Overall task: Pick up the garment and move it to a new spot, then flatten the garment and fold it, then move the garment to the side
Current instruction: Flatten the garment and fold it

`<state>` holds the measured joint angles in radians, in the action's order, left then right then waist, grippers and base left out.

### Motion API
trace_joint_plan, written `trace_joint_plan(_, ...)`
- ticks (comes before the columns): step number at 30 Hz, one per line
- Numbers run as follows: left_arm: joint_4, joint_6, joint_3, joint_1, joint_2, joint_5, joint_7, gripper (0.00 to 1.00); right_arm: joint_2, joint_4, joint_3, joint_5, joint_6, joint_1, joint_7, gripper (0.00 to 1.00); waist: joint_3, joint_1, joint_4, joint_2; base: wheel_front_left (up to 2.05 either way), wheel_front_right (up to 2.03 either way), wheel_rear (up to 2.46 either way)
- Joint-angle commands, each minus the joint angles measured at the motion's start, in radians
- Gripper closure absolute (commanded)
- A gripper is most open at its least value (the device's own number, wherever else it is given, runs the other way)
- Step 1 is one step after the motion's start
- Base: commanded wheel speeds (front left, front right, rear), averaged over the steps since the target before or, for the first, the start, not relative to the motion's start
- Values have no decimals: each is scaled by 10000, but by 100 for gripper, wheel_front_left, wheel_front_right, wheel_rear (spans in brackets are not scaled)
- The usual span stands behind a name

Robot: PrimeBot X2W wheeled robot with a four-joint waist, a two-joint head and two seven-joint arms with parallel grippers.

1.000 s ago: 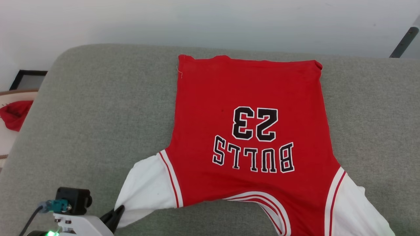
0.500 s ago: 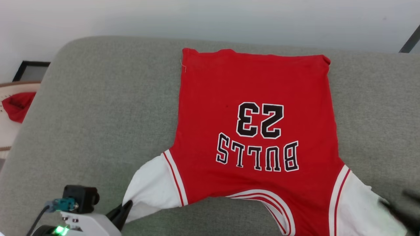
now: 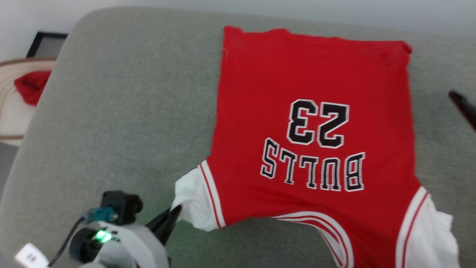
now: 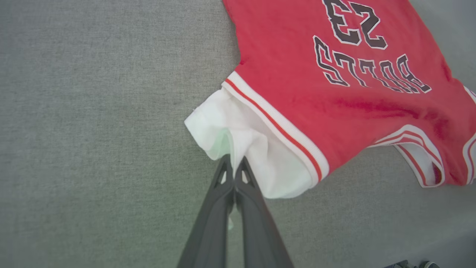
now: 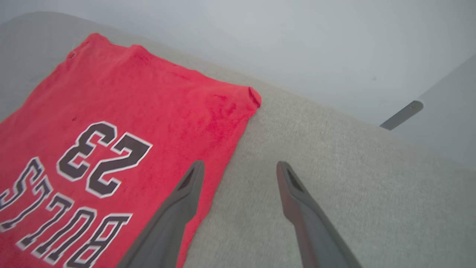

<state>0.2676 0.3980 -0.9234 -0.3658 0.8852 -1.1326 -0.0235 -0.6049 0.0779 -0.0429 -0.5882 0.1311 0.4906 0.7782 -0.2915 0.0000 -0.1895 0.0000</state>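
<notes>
garment (image 3: 312,74) on grey cushion (image 3: 122,111), sleeve (image 4: 256,145) in closed left hand (image 4: 234,166), right hand (image 5: 240,167) open; red cloth (image 3: 31,85) in basket (image 3: 9,111)

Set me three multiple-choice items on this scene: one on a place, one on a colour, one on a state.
1. Where does the left hand grip the garment? A hem B white sleeve C neckline
2. The lettering's fill colour? A blue B black C gold
3. The right hand is: A shut on cloth B shut, empty C open, empty
Key: 1 B, fingers closed on sleeve cloth; 2 B, black with a white outline; 3 C, fingers spread, nothing between them.
</notes>
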Motion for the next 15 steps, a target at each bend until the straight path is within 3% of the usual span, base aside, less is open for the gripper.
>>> trace_joint_plan(1,-81,-124,-36,-187,-134,105,-21,100,-95,-349,-146,116,-9,379,-133,0,-522,0,-541,0,0,0,0)
trace_joint_plan(7,-659,-763,-345,-927,-951,398,-203,100,-276,-3169,-731,404,-9,2470,-144,0,-1178,0,-1412,0,0,0,0)
trace_joint_plan(15,-1481,-1510,-694,-1672,-1880,637,-323,100,-212,-6038,-999,735,-9,4376,114,0,-1893,0,-2385,0,0,0,0)
